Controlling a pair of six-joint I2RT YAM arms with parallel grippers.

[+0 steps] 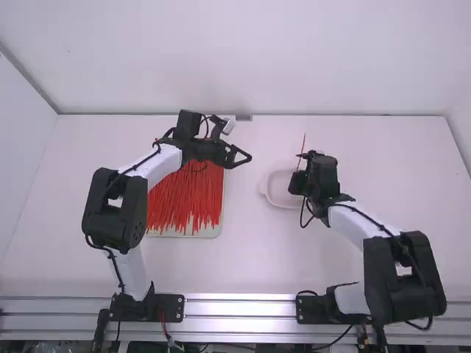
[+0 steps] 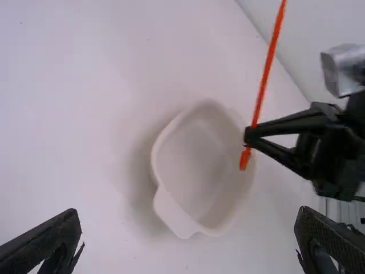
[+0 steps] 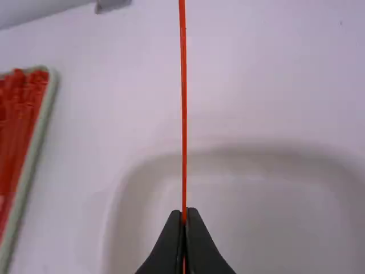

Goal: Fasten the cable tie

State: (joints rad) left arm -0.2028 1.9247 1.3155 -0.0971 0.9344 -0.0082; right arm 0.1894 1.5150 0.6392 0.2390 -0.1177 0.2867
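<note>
Red-orange cable tie (image 3: 183, 114), a thin straight plastic strip, stands upright, pinched near its lower end by the right pincer (image 3: 184, 212) over a smooth white rounded plastic dish (image 3: 122, 188). At the dish's 10 o'clock hovers the left pincer (image 1: 234, 156), spread wide.

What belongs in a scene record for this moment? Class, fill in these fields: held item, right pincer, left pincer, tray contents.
held item: one red cable tie, straight, not yet looped
right pincer: shut on the cable tie, above the rim of the white dish
left pincer: open, empty, over bare table between the tray and the dish
tray contents: heap of spare red ties
</note>
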